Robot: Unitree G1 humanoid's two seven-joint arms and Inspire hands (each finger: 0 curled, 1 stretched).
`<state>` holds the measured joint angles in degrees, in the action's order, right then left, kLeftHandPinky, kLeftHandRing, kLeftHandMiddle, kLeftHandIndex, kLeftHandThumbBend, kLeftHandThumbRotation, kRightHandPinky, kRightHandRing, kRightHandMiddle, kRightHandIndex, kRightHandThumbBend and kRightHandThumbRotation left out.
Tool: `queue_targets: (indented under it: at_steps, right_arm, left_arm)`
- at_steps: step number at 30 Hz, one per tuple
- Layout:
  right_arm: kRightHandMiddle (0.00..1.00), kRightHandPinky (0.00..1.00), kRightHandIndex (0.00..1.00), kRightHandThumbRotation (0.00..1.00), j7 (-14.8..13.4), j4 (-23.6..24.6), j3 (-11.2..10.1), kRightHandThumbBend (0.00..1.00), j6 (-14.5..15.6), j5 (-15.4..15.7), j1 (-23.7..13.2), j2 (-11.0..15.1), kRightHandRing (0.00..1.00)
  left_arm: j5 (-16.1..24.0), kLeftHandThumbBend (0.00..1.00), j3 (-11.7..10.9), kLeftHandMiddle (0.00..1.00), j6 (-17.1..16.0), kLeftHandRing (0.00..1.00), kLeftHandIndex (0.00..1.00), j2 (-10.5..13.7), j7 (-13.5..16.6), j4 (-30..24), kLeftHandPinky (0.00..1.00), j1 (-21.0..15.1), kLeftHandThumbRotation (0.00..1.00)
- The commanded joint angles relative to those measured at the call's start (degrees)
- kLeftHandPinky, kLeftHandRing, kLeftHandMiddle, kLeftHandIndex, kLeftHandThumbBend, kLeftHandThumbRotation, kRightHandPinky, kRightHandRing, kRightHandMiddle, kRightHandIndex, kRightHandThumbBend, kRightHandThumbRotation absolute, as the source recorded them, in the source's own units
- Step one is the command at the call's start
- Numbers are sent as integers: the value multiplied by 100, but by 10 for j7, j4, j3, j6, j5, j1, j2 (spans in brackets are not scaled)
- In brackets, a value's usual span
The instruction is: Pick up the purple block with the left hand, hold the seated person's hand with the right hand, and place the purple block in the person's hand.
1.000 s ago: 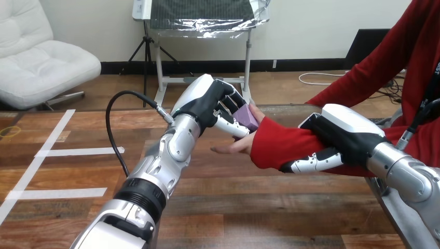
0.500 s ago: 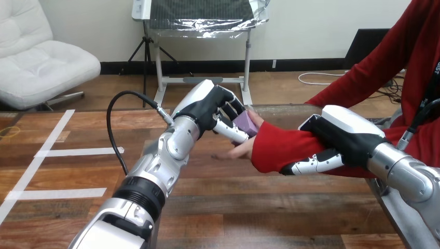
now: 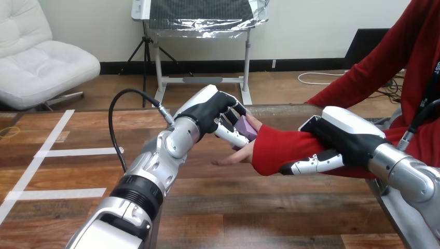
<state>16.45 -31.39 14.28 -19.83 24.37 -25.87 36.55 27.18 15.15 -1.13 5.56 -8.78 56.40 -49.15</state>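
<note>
The purple block (image 3: 246, 127) is clamped between the curled fingers and thumb of the left hand (image 3: 212, 111), just above the person's hand (image 3: 236, 154), which is held out over the wooden table (image 3: 249, 207). Back from that hand along the red sleeve, the right hand (image 3: 340, 136) lies over the forearm (image 3: 283, 148), its fingers curled round it.

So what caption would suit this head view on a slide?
Left hand holds a purple block at the person's hand; right hand clasps the red-sleeved forearm.
</note>
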Motion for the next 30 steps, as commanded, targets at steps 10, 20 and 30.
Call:
queue_targets:
  at_steps: [10,20,30]
  right_arm:
    - [44,33,46,56,15,59,-27,89,-8,-35,-28,-16,38]
    - [53,39,54,56,14,71,-29,91,-2,-28,-20,-12,46]
    - [59,46,61,58,21,80,-28,91,6,-23,-13,-5,53]
  left_arm:
    - [-1,74,14,72,-3,66,70,23,-28,-44,59,-34,0]
    - [-5,73,9,71,-3,55,69,40,-44,-58,43,-28,0]
    - [-4,70,8,68,-9,54,68,61,-53,-72,42,-20,0]
